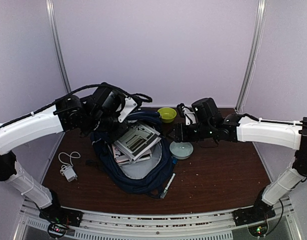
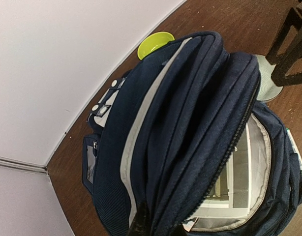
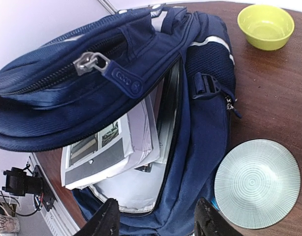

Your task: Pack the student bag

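Backpack [image 3: 205, 128] flap is covering part of the booklets [image 3: 102, 152], print is showing too small; right claw [image 3: 153, 219] tips are running off bottom edge.

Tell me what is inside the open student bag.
Printed booklets lie stacked in the student bag on its pale grey lining; anything beneath them is covered.

"Where is the top camera?"
"High up, far back, looking down over the whole table [image 1: 218, 175] from its near side."
"And the wrist ones?"
"Both close to the blue backpack [image 2: 190, 123], from opposite sides. All three see the green bowl [image 3: 265, 25]."
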You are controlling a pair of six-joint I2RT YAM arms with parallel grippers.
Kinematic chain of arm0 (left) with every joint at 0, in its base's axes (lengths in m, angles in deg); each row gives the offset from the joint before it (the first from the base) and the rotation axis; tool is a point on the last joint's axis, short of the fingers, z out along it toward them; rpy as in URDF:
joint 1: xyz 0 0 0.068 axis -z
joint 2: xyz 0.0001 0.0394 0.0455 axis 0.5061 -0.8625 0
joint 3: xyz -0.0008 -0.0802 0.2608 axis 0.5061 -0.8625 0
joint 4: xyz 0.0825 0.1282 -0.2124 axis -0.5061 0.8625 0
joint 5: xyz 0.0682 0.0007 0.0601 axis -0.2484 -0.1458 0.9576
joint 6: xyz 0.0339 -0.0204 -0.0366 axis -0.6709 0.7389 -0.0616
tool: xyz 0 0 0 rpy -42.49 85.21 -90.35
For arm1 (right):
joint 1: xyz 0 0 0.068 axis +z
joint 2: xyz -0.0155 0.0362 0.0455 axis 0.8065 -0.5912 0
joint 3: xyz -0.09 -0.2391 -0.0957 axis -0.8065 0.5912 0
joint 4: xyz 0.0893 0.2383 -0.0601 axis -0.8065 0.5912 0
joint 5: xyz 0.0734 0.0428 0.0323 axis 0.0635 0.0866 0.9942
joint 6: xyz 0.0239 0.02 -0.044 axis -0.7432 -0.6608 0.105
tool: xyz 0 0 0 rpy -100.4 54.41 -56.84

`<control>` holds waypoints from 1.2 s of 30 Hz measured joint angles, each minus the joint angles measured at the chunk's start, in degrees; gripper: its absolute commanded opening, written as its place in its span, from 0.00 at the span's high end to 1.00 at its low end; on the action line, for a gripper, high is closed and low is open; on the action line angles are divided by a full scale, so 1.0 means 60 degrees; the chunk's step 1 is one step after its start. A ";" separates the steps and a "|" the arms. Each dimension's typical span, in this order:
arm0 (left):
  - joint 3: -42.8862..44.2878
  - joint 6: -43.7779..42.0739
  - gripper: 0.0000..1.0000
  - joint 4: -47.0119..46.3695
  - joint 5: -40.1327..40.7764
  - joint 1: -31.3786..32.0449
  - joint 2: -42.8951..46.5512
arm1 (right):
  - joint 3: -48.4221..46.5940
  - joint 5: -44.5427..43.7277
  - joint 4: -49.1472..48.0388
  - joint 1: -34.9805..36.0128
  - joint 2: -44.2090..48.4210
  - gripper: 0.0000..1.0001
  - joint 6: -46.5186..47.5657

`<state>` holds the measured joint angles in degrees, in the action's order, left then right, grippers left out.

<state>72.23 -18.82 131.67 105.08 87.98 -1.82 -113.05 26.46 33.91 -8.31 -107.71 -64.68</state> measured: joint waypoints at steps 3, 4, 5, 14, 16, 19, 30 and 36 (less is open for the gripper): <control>-0.0007 0.0007 1.00 -0.0004 -0.0004 0.0000 0.0000 | -0.0004 0.0361 -0.0492 0.0000 -0.0448 0.55 -0.0299; -0.0007 0.0007 1.00 -0.0004 -0.0004 0.0000 0.0000 | -0.0011 0.0503 -0.0769 0.0000 -0.0637 0.57 -0.0455; -0.0007 0.0004 1.00 -0.0004 -0.0004 0.0000 0.0000 | -0.0026 0.0645 -0.1009 0.0000 -0.0827 0.59 -0.0590; -0.0018 -0.0007 1.00 0.0004 0.0033 -0.0018 0.0000 | -0.0379 0.1260 -0.2350 0.0466 -0.2299 0.71 -0.1446; -0.0022 -0.0007 1.00 0.0011 0.0066 -0.0018 0.0000 | -0.0379 0.1228 -0.2539 0.0688 -0.2328 0.71 -0.1585; -0.0022 -0.0007 1.00 0.0004 0.0109 -0.0040 0.0007 | -0.0372 0.1009 -0.2736 0.0929 -0.2342 0.71 -0.1840; -0.0579 -0.0047 1.00 -0.0372 -0.0080 -0.0109 0.0259 | -0.0357 0.0765 -0.3235 0.1188 -0.2554 0.68 -0.2182; -0.0667 -0.0131 0.51 -0.0488 -0.0790 -0.0160 0.0313 | 0.0412 0.0408 -0.3133 0.1271 -0.1661 0.60 -0.1825</control>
<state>68.23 -19.60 128.74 100.33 87.02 0.06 -110.58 28.91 15.11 -0.68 -117.68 -75.63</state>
